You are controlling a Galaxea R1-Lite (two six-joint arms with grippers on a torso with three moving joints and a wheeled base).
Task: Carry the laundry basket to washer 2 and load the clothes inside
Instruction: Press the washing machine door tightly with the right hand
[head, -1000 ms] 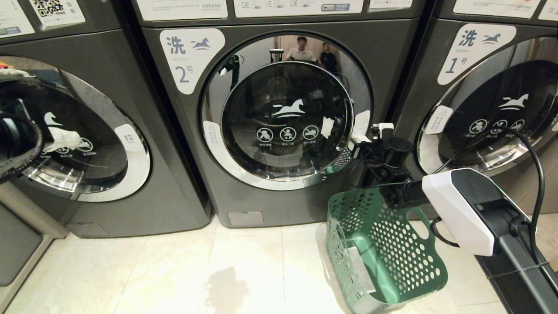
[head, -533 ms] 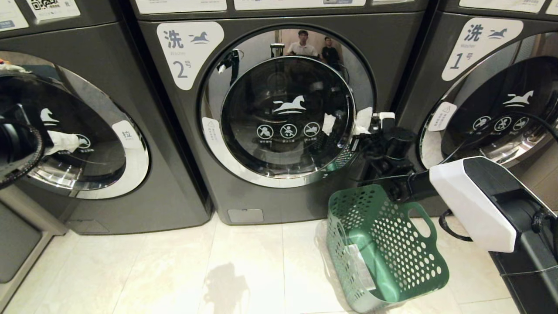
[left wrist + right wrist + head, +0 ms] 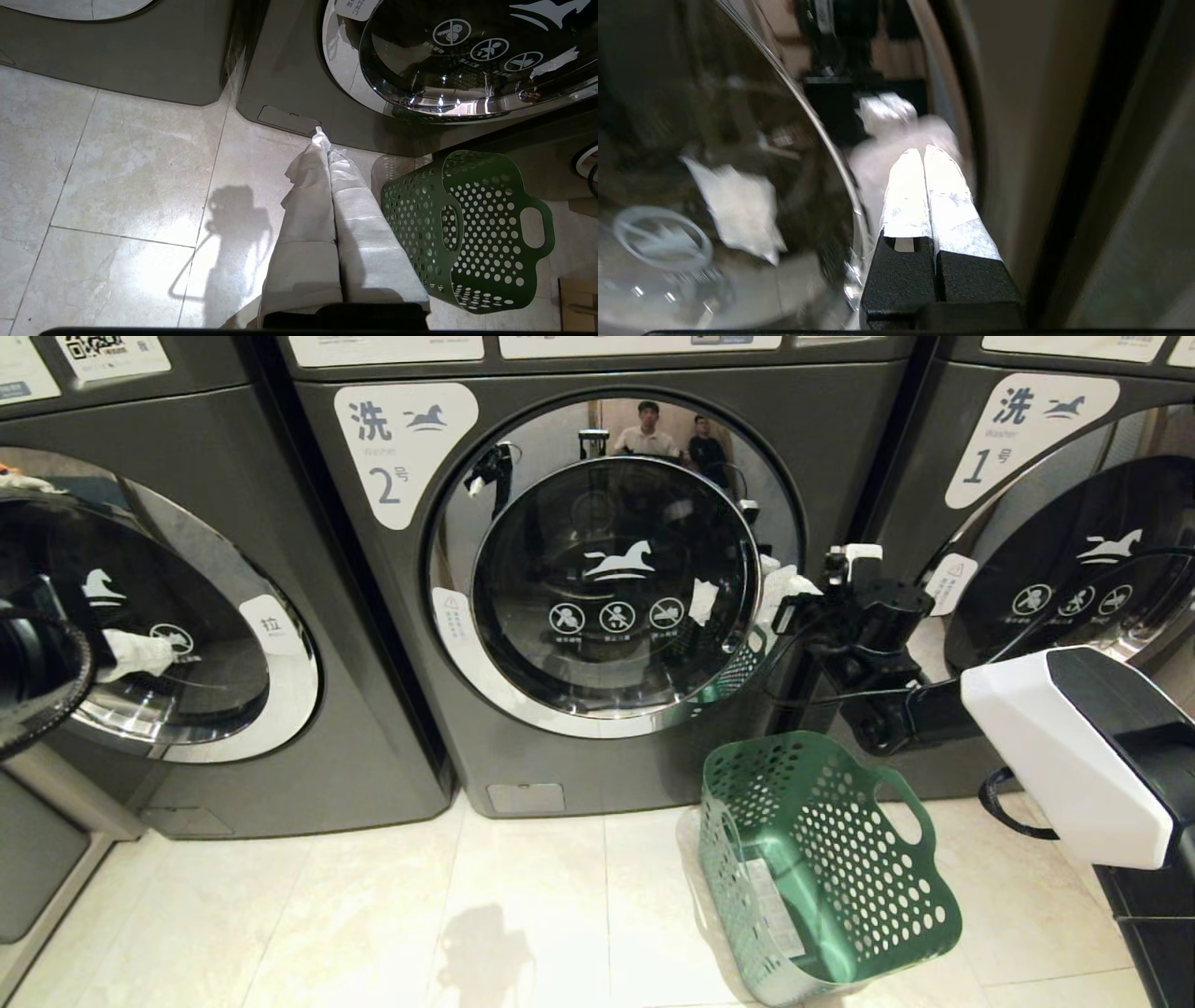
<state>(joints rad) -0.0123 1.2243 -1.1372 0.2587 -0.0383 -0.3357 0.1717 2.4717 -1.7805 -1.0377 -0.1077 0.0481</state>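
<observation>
Washer 2 (image 3: 401, 448) stands in the middle, its chrome-ringed glass door (image 3: 611, 588) closed. The green laundry basket (image 3: 831, 859) sits on the floor in front of the washer's right corner; inside it only the white sticker on the base shows. The clothes are out of view. My right gripper (image 3: 789, 588) is shut and empty, its white-taped tips (image 3: 923, 151) at the right edge of the door ring. My left gripper (image 3: 322, 135) is also shut and empty. It hangs over the tiles at the far left (image 3: 149, 651), with the basket (image 3: 472, 228) off to its side.
Washer 1 (image 3: 1018, 439) stands to the right and another machine (image 3: 187, 616) to the left, both doors closed. Pale floor tiles (image 3: 373, 915) lie in front. Two people show only as a reflection in washer 2's chrome ring (image 3: 667, 439).
My right gripper rose from just above the basket to the middle of the door's right edge. The basket stayed on the floor. The left arm barely moved.
</observation>
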